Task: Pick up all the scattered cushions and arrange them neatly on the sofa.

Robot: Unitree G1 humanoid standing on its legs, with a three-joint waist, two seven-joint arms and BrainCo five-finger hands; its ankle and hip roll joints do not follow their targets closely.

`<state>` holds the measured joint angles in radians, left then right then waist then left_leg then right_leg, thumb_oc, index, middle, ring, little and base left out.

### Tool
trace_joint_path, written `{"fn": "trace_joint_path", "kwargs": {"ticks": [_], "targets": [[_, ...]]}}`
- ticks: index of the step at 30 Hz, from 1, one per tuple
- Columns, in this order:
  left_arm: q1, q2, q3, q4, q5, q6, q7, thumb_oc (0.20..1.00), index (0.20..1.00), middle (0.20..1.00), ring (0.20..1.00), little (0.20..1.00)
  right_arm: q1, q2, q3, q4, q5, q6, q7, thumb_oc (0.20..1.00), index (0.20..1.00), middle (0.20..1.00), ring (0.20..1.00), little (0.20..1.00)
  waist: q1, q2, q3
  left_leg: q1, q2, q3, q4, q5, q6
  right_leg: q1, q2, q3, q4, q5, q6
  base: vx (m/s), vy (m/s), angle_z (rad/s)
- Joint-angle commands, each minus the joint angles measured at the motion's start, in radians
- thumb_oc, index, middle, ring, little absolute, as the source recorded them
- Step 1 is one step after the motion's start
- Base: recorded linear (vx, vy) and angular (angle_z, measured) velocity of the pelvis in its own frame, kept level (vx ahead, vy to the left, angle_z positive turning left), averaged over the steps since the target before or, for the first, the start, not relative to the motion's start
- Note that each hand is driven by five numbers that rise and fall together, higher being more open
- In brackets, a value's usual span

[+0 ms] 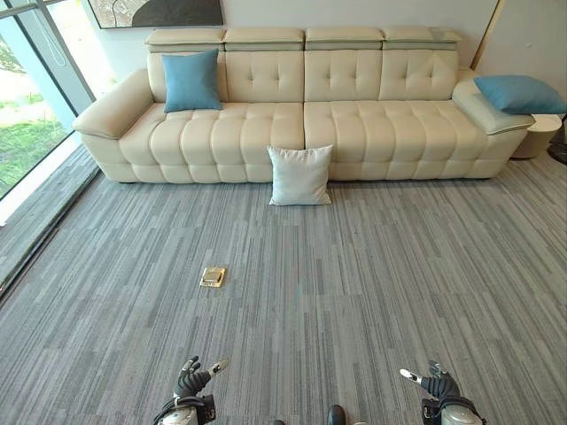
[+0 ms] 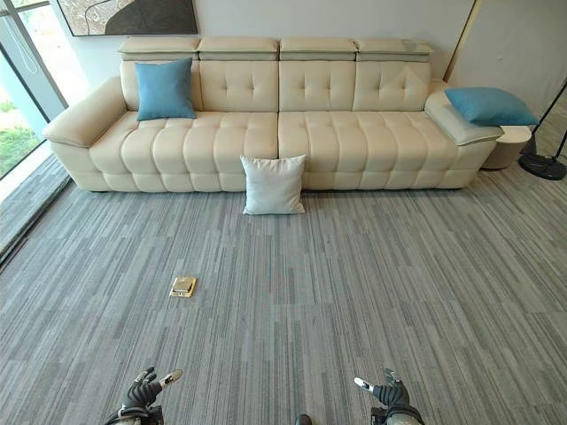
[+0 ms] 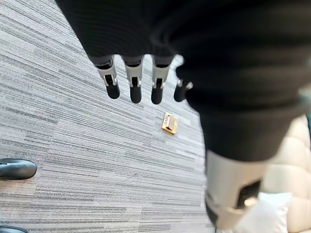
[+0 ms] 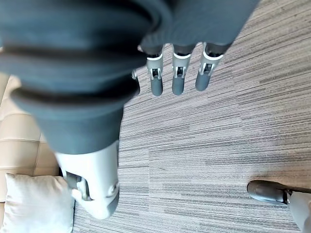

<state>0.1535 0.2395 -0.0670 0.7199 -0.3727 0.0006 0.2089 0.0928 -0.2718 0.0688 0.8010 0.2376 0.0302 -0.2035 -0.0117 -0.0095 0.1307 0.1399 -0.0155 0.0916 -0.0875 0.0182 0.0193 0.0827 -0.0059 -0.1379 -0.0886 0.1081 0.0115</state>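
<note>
A white square cushion [image 1: 300, 175] leans on the cream tufted leather sofa's [image 1: 354, 128] front edge at twelve o'clock; grey striped carpet [image 1: 372, 283] lies open between it and the left hand [image 1: 191, 381] and right hand [image 1: 438, 385], both with fingers straight, holding nothing.

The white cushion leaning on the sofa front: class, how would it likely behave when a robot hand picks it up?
The white cushion looks plump and soft, so it would probably dent and sag under curled fingers. It likely weighs little for its bulk. Standing on edge against the sofa, it may flop flat onto the carpet if nudged.
</note>
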Motion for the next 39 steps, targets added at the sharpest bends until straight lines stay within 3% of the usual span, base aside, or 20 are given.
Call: {"fn": "trace_joint_path", "kwargs": {"ticks": [1,12,39], "targets": [[-0.046,0.009,0.004,0.006,0.022,-0.022,-0.001,1.000,1.000,1.000,1.000,1.000,-0.048,-0.037,0.026,0.023,-0.006,-0.017,0.008,1.000,1.000,1.000,1.000,1.000,0.004,-0.008,-0.004,0.016,0.004,0.042,0.000,-0.070,-0.047,0.072,-0.023,-0.023,0.001,-0.170,0.065,0.00,0.000,0.00],[-0.043,0.000,0.015,0.024,0.002,-0.021,0.008,1.000,1.000,1.000,1.000,1.000,-0.051,-0.023,0.019,0.053,0.048,-0.018,0.026,1.000,1.000,1.000,1.000,1.000,0.009,-0.010,-0.004,0.017,0.004,0.036,0.000,-0.070,-0.049,0.076,-0.022,-0.030,0.001,-0.175,0.064,0.00,0.000,0.00],[-0.031,-0.001,0.007,0.057,0.000,-0.007,-0.013,1.000,1.000,1.000,1.000,1.000,-0.038,-0.026,0.023,0.074,0.017,-0.007,0.019,1.000,1.000,1.000,1.000,1.000,0.019,-0.005,0.002,0.009,0.000,0.015,0.000,-0.071,-0.045,0.077,-0.028,-0.052,0.001,-0.179,0.067,0.00,0.001,0.02]]}}
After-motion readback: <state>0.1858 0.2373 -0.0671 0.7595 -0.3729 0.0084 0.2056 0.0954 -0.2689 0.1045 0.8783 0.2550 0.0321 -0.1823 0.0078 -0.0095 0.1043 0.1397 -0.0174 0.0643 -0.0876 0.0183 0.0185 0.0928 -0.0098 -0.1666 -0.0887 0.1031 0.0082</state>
